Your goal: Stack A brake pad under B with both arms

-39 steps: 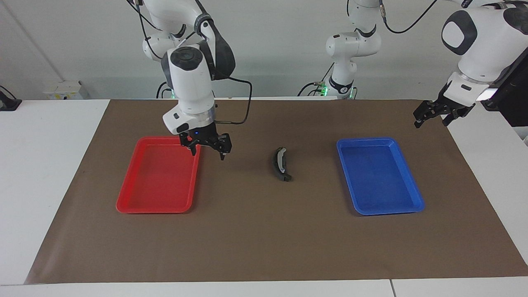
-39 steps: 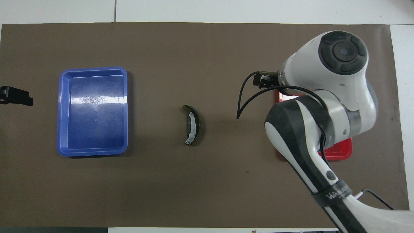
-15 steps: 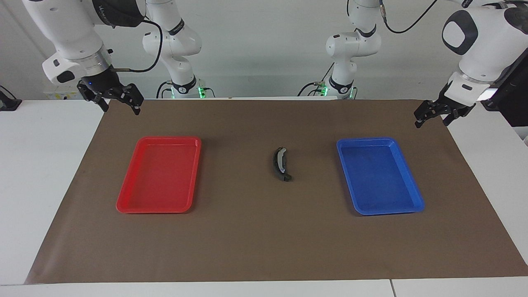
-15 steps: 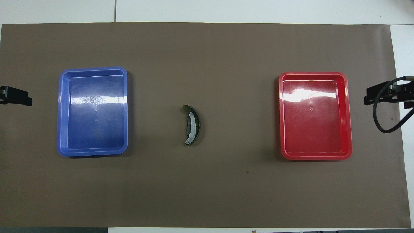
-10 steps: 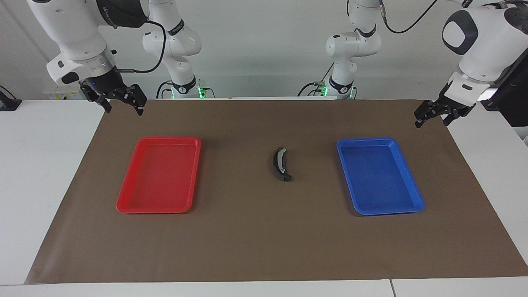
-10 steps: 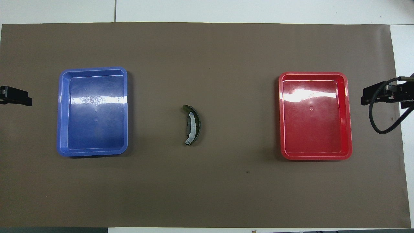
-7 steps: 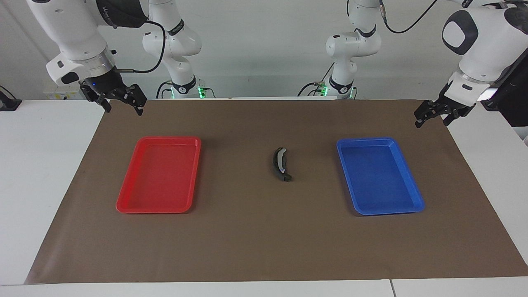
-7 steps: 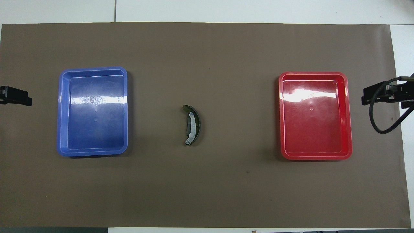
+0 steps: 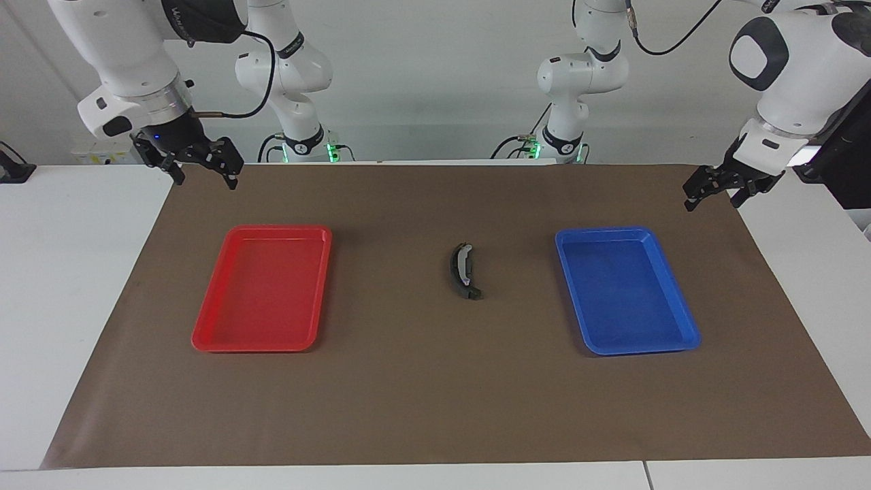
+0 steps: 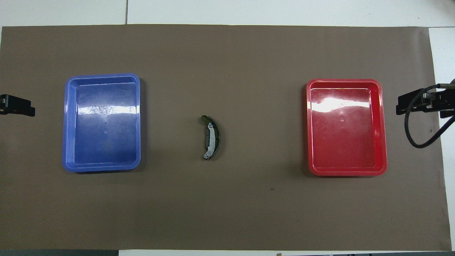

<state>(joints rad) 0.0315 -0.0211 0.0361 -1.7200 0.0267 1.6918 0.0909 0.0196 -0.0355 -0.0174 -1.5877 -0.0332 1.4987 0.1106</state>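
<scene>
Both sets of jaws were spread apart and carrying nothing. The right gripper [image 9: 201, 169] hung up in the air over the brown mat's [image 9: 422, 381] edge at the right arm's end of the tabletop [image 9: 81, 286]. Big difference from a few seconds earlier, when that arm was stretched out with its gripper over the red tray's [image 9: 204, 340] edge; it had pulled all the way off since, and in the last second it barely drifted. The left gripper [image 9: 721, 188] was parked over the mat's edge at the left arm's end, same spot as in every earlier shot, so that arm was just waiting.

The curved brake shoe [image 9: 463, 271] sat mid-mat between the two trays, well apart from both, silver inner face showing, and it hadn't budged. In the overhead view you could see the small brake pad [image 10: 207, 139] as a dark strip tucked against the shoe's inner curve; I couldn't tell how far under the shoe it went.

The red tray toward the right arm's end and the blue tray [image 9: 680, 340] toward the left arm's end both sat with nothing in them, unmoved.
</scene>
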